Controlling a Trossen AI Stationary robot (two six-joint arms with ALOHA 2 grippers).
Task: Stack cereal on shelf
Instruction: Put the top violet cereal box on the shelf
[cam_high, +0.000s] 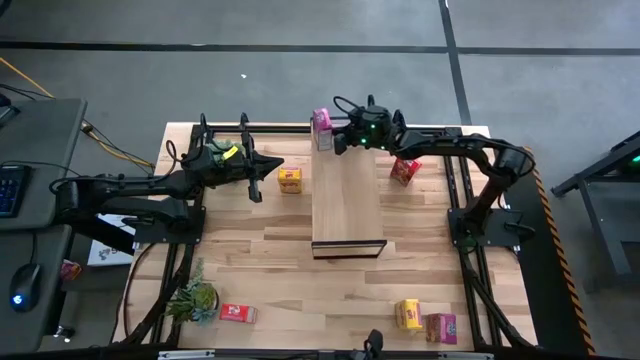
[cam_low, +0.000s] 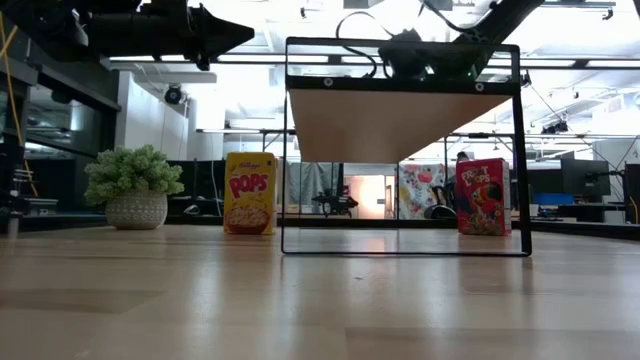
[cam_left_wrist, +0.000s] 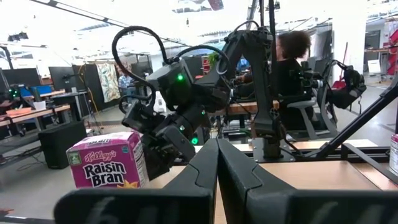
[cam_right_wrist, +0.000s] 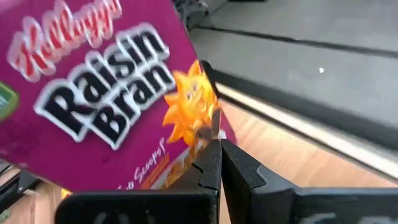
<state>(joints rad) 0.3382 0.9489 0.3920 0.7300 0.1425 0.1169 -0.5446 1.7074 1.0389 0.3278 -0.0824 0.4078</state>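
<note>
- The shelf (cam_high: 348, 195) stands mid-desk, running from the desk's (cam_high: 300, 270) near-centre toward its far edge.
- A magenta-purple Raisin Bran box (cam_high: 321, 128) stands at the shelf's far-left corner.
- The right tool (cam_high: 337, 142) is at the shelf's far end, just beside that box, fingers closed and empty.
- The left tool (cam_high: 256, 192) hovers left of the shelf, closed, holding nothing.
- A yellow box (cam_high: 289, 180) stands left of the shelf; a red box (cam_high: 405, 170) stands right of it.
- Another red box (cam_high: 237, 313), a yellow box at the near edge (cam_high: 408, 315) and a second purple box (cam_high: 440, 327) lie nearer than the shelf.
</note>
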